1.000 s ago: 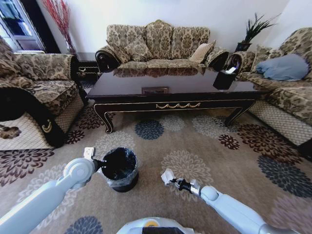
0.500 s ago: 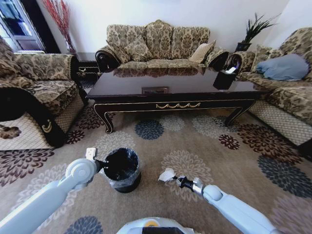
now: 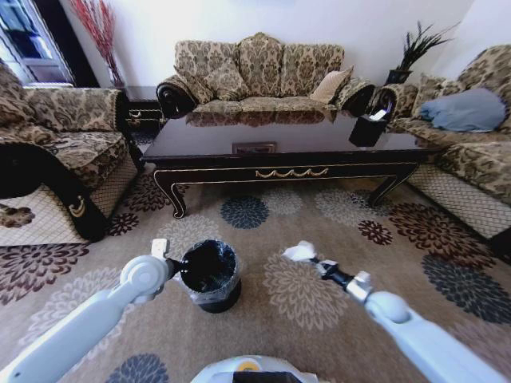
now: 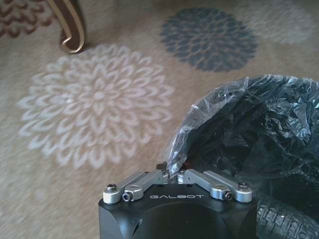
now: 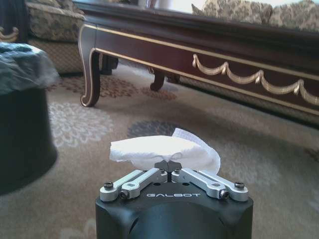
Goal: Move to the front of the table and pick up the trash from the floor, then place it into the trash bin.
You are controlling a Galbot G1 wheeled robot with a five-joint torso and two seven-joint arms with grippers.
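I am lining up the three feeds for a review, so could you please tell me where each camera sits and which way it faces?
Head view: on the head, looking forward and down at the table and carpet; both arms show.
Left wrist view: behind the left gripper, shut on the liner of the trash bin.
Right wrist view: behind the right gripper, facing the table, shut on the white paper.
Shared: all three show the bin.
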